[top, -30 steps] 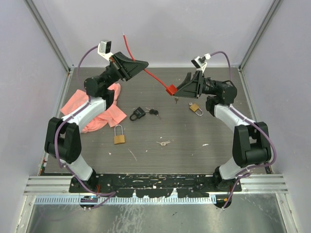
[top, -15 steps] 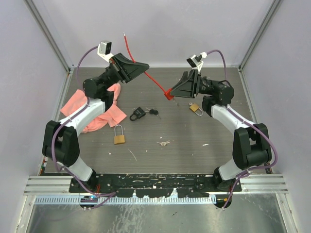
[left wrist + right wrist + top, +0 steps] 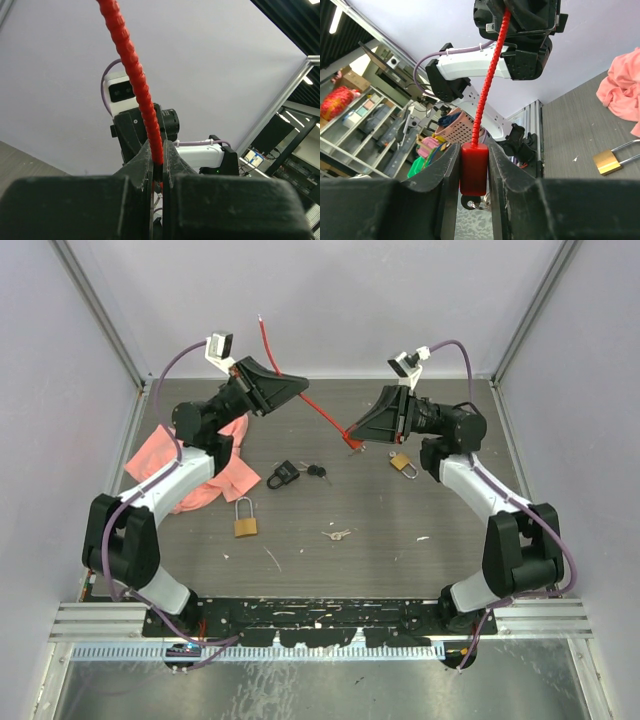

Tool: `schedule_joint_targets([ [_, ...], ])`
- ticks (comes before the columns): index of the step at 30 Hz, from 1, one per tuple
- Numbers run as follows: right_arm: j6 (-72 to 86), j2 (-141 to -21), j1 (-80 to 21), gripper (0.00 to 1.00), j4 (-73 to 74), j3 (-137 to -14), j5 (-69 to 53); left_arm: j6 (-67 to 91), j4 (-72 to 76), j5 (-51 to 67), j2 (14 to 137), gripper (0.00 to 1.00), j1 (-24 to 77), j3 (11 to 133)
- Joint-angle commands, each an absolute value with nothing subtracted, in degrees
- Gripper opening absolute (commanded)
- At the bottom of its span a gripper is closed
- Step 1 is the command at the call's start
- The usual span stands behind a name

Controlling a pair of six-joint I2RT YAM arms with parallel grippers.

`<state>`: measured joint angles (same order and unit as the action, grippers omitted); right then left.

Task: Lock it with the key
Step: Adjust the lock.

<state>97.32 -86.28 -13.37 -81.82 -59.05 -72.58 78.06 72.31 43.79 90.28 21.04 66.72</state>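
Cable point(image 3: 135, 80) clenched in left fingers point(image 3: 136, 172), lock body point(image 3: 473, 167) grasped by right fingers point(image 3: 445, 172), steadying the lock; the key point(image 3: 469, 202) just below them likely needs turning next.

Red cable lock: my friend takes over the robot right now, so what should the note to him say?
Left gripper: shut on the red ribbed cable, held up in the air.
Right gripper: shut on the red plastic lock body at the cable's lower end.
Small metal key: sits under the lock body; I cannot tell whether it is turned.
Done: lock lifted between both arms.
Left: turn the key to lock it.
A brass padlock lies unused on the grey table.
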Motion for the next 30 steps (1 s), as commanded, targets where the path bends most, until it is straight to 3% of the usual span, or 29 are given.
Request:
schedule_joint_targets([
  [1,82.2,-80.7,-13.4,0.05,-71.0,-62.2,-75.4,75.9,72.2,42.9,87.4,0.05,21.0,65.6],
  [2,77.9,-79.9,-13.5,0.04,-66.1,-62.7,-76.1,76.3,72.2,43.0,87.2,0.13,21.0,65.0],
  [6,53.6,-76.8,-13.5,0.01,-41.9,-66.8,-77.8,77.2,71.7,43.7,85.4,0.58,21.1,61.2],
  [10,23.2,-75.9,-13.5,0.01,-3.4,-76.1,-76.9,73.4,66.9,45.2,81.2,0.77,21.5,56.2],
  [17,-16.9,-83.7,-17.9,0.01,44.1,-95.7,-66.2,64.5,56.8,46.0,76.6,0.82,24.5,52.9],
  [23,-22.0,-86.5,-22.5,0.01,50.8,-98.9,-60.4,50.9,48.5,38.0,71.8,0.8,29.2,50.7],
  [26,-21.4,-86.7,-23.0,0.01,50.5,-99.2,-60.4,49.6,47.1,37.5,71.2,0.71,30.3,50.8],
  [28,-21.3,-86.9,-23.3,0.01,50.5,-99.7,-60.5,49.7,46.0,37.8,71.5,0.53,30.3,51.2],
  [30,-21.1,-87.0,-23.4,0.01,50.5,-100.0,-60.8,49.3,44.1,38.9,71.9,0.5,30.3,51.9],
])
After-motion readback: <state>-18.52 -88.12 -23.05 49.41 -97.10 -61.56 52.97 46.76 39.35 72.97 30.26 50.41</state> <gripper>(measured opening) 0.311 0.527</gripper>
